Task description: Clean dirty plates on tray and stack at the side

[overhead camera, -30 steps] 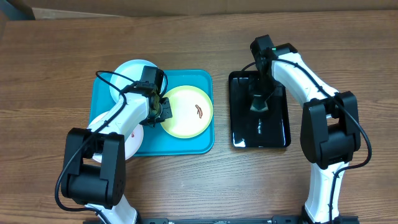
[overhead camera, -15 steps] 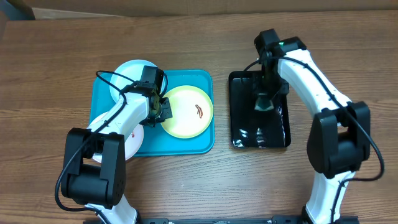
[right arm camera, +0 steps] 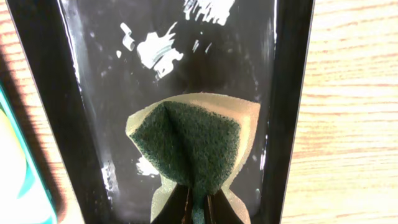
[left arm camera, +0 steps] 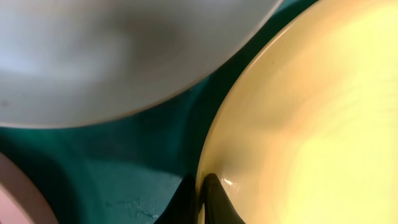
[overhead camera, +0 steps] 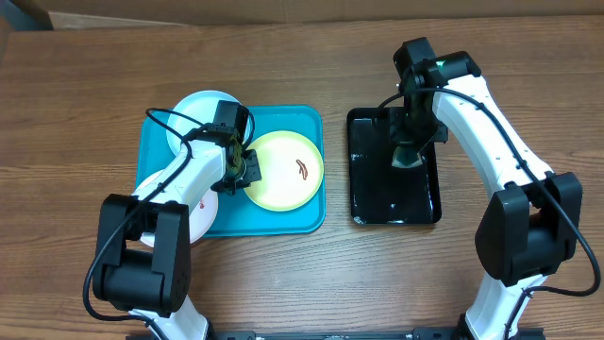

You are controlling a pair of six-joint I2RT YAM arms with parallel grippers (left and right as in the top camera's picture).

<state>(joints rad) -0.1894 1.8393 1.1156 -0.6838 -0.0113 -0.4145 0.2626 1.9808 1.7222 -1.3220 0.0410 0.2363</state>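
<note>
The teal tray [overhead camera: 283, 222] holds three dirty plates. A yellow plate [overhead camera: 288, 175] with a brown smear lies at its right. A pale blue plate [overhead camera: 198, 113] overhangs its far left corner, and my left arm partly covers the white plate [overhead camera: 209, 219] at the near left. My left gripper [overhead camera: 247, 168] is shut on the yellow plate's left rim [left arm camera: 214, 143], one finger above it and one below. My right gripper [overhead camera: 408, 156] is shut on a folded green sponge [right arm camera: 193, 143], held well above the black tray [overhead camera: 377, 203].
The wet, glossy black tray [right arm camera: 93, 93] lies right of the teal tray, with a narrow strip of wood between them. Bare wooden table surrounds both trays. In the left wrist view the pale blue plate [left arm camera: 112, 50] lies close beside the yellow one.
My right arm has shifted a little to the right and up over the black tray, carrying the sponge. The left arm and the plates have not moved.
</note>
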